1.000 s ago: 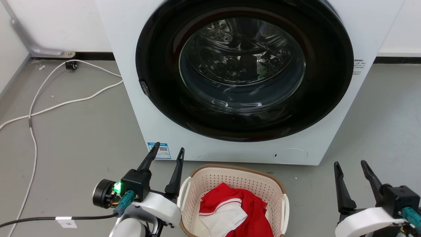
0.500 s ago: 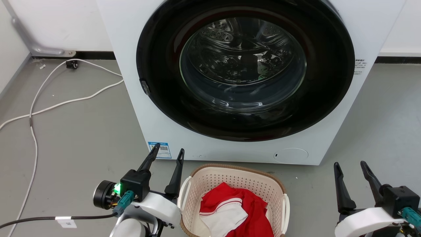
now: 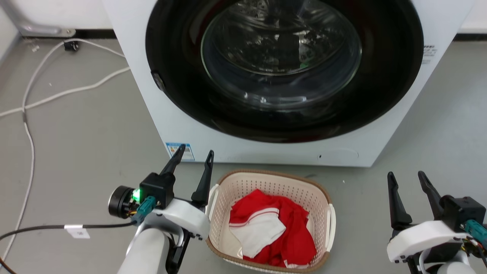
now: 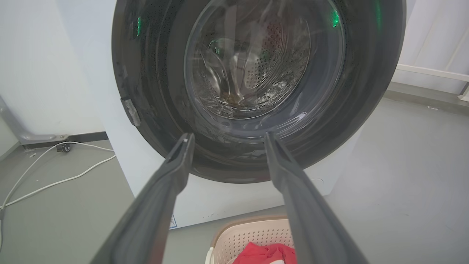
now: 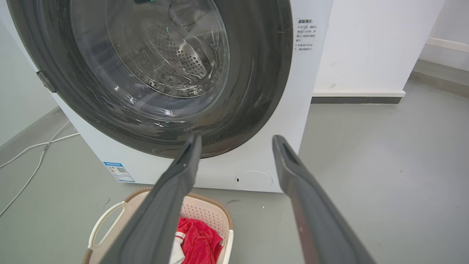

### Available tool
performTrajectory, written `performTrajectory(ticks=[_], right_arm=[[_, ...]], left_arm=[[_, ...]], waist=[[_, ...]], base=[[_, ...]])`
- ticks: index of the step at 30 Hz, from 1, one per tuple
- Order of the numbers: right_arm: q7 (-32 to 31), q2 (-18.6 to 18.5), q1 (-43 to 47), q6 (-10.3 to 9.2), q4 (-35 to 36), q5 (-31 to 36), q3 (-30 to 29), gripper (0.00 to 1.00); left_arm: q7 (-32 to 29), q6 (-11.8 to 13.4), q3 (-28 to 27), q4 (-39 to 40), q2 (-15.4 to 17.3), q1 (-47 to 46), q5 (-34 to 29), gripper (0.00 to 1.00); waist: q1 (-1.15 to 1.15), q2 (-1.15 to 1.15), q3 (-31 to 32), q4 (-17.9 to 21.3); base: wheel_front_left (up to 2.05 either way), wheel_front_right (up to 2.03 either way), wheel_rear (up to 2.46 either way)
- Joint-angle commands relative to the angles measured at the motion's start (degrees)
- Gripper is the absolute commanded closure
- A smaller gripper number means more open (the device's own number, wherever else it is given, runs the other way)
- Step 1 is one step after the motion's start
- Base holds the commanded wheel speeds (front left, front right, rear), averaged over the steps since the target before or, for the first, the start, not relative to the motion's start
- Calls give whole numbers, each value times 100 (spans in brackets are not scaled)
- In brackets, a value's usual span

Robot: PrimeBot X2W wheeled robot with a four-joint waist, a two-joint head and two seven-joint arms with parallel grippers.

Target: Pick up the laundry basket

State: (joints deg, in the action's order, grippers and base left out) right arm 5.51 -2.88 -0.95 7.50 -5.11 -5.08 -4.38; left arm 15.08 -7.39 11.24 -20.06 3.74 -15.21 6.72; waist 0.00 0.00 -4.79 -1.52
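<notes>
The left hand [image 3: 195,150] hangs just beside the left handle [image 3: 211,198] of the laundry basket [image 3: 262,172], its two dark fingers spread apart and holding nothing. The right hand [image 3: 405,174] is also spread and empty, but it stands well apart from the basket's right handle [image 3: 332,222]. The basket sits on the floor [image 3: 76,152] just before the washer [image 3: 159,114], with red and white clothes [image 3: 293,236] inside it. Against half a second ago the whole head view has slid: the washer sits higher, and the basket now shows almost to its near rim. I judge this as the camera tilting down, not the basket moving; both hands keep their places beside it. The robot seems to bend toward the basket, and the grasp on the handles is not yet begun.
</notes>
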Motion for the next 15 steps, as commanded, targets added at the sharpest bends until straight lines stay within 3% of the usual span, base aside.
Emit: performTrajectory(ticks=[1, 10, 15], right_arm=[[0, 0, -146, -1, -82, 17, -2, 0], [56, 0, -933, -1, -904, -63, 188, 0], [219, 1, -1589, -1, -1715, -159, 417, 0]], left_arm=[[13, -7, -1, -69, 16, -177, 16, 0], [13, -14, 149, -981, 185, -1010, 248, 0], [13, -15, 293, -1635, 338, -1591, 631, 0]], waist=[[0, 0, -346, 85], [0, 0, -1431, 269], [0, 0, -2160, 393]], base=[[0, 0, 0], [0, 0, 0], [0, 0, 0]])
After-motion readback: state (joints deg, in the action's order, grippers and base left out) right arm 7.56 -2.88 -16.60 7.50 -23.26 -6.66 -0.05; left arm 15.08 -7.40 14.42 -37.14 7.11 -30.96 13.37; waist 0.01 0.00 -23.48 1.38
